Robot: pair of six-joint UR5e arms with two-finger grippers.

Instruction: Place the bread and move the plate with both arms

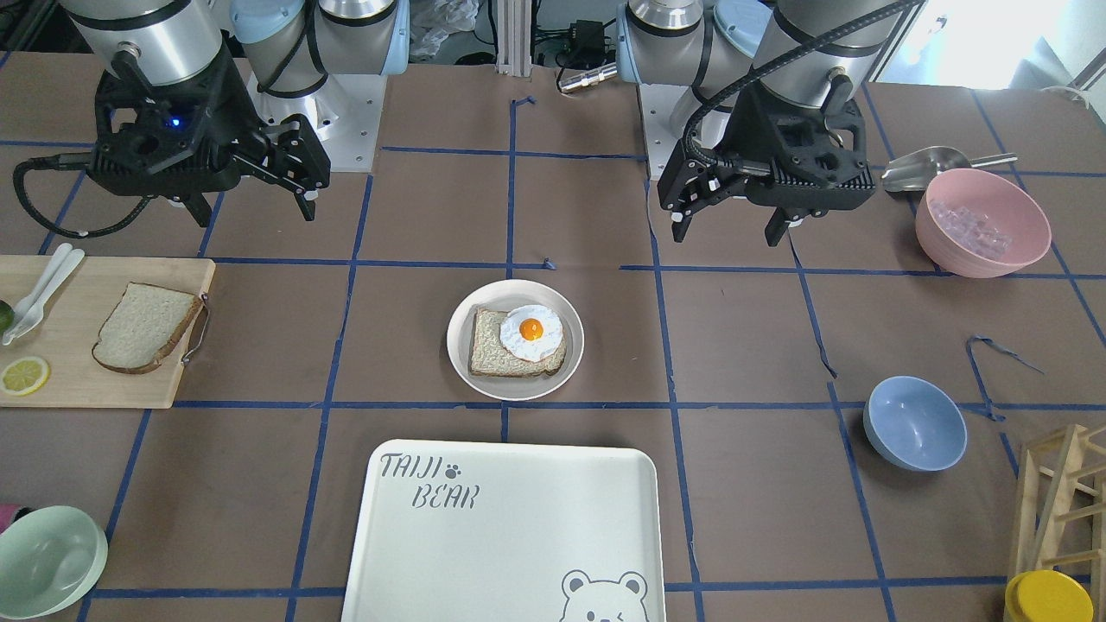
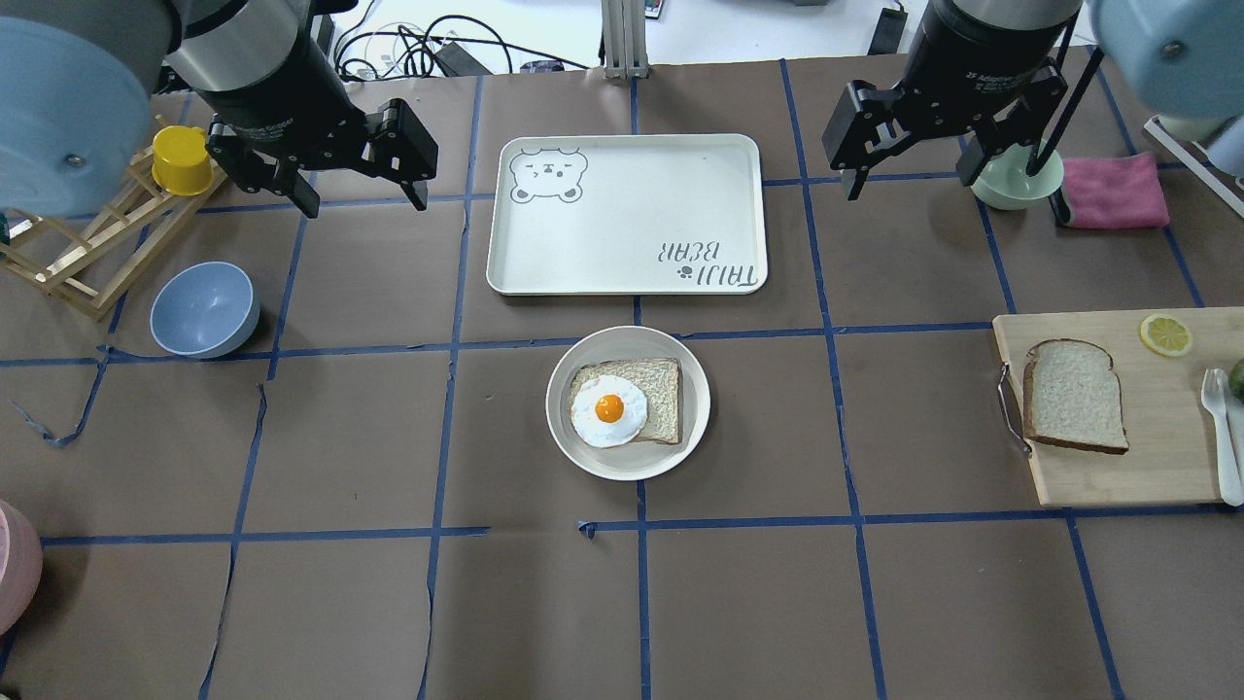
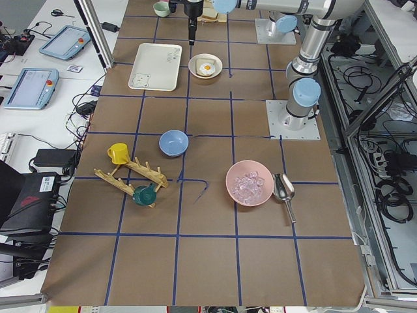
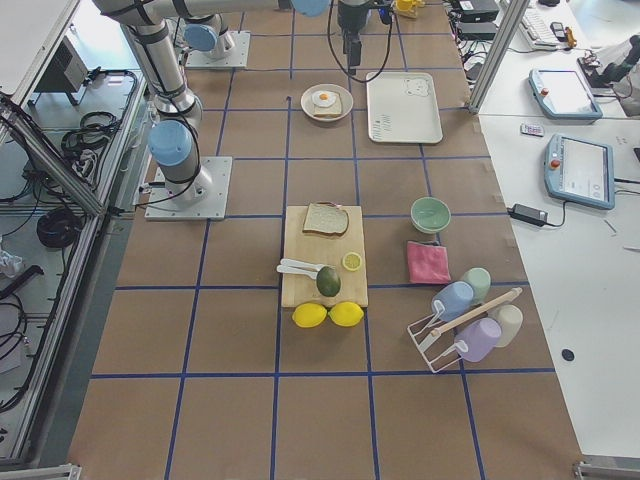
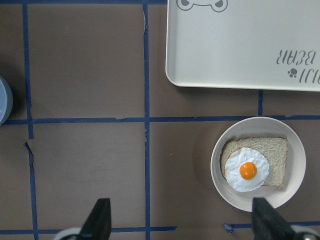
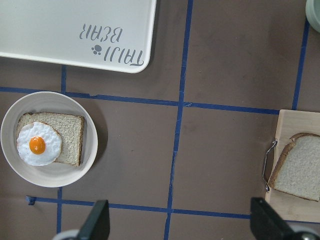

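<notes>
The bread (image 2: 1072,395) lies flat on a wooden cutting board at the table's right, also in the front view (image 1: 143,326) and right wrist view (image 6: 300,167). The plate (image 2: 628,467) sits at the table's middle and holds a squarer slice with a fried egg (image 2: 609,409); the plate also shows in the front view (image 1: 518,389) and both wrist views (image 5: 295,150) (image 6: 50,175). My left gripper (image 2: 365,204) (image 1: 727,235) (image 5: 183,225) hangs open and empty above the table, left of the tray. My right gripper (image 2: 909,180) (image 1: 255,214) (image 6: 182,225) hangs open and empty, right of the tray.
A white bear-printed tray (image 2: 622,214) lies beyond the plate. The cutting board (image 2: 1166,457) also carries a lemon slice and white cutlery. A blue bowl (image 2: 204,309), a wooden rack with a yellow cup (image 2: 180,160), a green bowl (image 2: 1011,185), a pink cloth (image 2: 1113,190) and a pink ice bowl (image 1: 982,223) stand around.
</notes>
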